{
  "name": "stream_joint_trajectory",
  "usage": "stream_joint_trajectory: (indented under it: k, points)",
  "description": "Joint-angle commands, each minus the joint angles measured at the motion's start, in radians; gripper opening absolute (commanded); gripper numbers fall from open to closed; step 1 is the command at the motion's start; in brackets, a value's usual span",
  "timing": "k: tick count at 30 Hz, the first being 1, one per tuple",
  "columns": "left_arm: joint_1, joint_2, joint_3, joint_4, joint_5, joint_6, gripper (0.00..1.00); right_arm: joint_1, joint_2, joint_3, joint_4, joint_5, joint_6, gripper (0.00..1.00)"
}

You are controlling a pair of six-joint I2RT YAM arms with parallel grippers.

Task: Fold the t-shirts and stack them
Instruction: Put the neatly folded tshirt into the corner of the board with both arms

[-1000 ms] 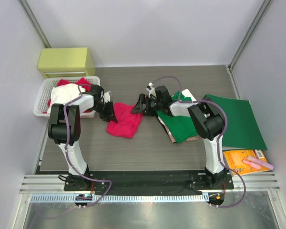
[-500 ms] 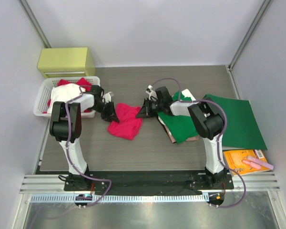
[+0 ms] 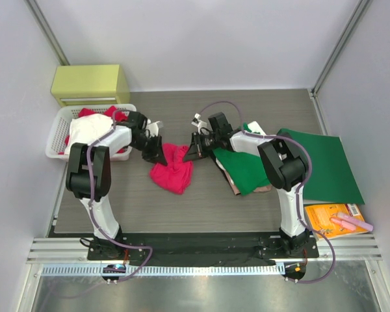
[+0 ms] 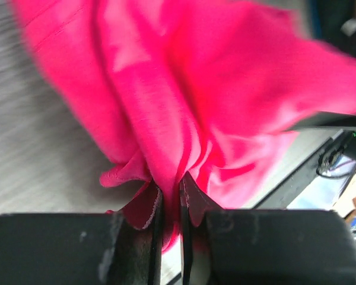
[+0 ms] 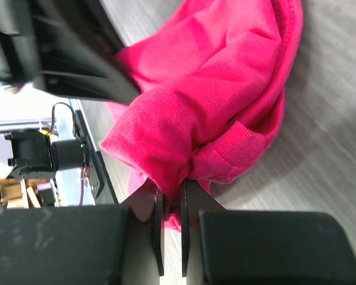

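Our left gripper point(image 4: 169, 193) is clamped tight on a gathered fold of the pinkish-red t-shirt point(image 3: 172, 170), and our right gripper point(image 5: 171, 193) is pinched on another bunch of the same cloth beside a ribbed edge (cuff or hem, we cannot tell). The shirt lies crumpled on the table point(image 3: 117, 195) between the two arms, its far end lifted between the grippers, just left of the green t-shirt point(image 3: 247, 170). We judge the step in hand to be opening this shirt out flat before folding. To do it well we should draw the grippers apart evenly and at one height, only until the cloth goes taut. Each pinch seems to hold several layers, so a twist may remain; we should lay it down short of the green shirt
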Motion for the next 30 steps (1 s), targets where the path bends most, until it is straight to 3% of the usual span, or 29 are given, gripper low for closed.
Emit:
stream_joint_trajectory:
  k: [1,20,30]
  points:
    - [-0.021,-0.11,0.065,-0.029,0.059,0.038,0.0,0.015,-0.106,0.02,-0.047,-0.066,-0.039,0.01]
    - [-0.053,-0.234,0.192,-0.141,0.051,0.119,0.0,0.013,-0.228,0.071,-0.162,-0.119,-0.098,0.01]
    - [-0.139,-0.194,0.259,-0.137,-0.004,0.141,0.0,0.013,-0.422,-0.096,-0.193,-0.117,-0.139,0.01]
